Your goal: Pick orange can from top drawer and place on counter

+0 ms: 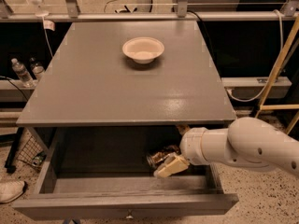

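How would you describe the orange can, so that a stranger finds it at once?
Start at the grey counter and look down into the open top drawer under it. On the drawer's right side, the end effector is at the orange can. It is small, dark and shiny, unlike the cream bowl on the counter.
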Robot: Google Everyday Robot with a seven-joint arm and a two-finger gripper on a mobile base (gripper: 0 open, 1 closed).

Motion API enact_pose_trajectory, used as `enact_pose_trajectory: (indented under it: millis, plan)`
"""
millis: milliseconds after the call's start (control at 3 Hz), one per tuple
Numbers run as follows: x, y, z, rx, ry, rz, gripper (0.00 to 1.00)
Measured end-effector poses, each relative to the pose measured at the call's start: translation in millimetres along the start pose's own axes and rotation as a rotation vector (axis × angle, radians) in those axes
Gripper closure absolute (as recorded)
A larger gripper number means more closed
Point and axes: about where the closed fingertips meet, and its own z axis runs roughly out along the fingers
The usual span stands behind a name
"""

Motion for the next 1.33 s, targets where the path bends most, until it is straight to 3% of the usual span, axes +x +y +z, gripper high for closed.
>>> enact_pose_trajectory:
  millis: [333, 1000, 1333]
  plan:
    - [1.2, -0.5, 8.6, 0.01, 0.034, -0.043, 0.0]
    - [0.0, 11.7, 35.4, -0.03, 0.158, -0.195, 0.0]
    - [10.0, 7.2, 40.7, -0.032, 0.19, -0.204, 0.0]
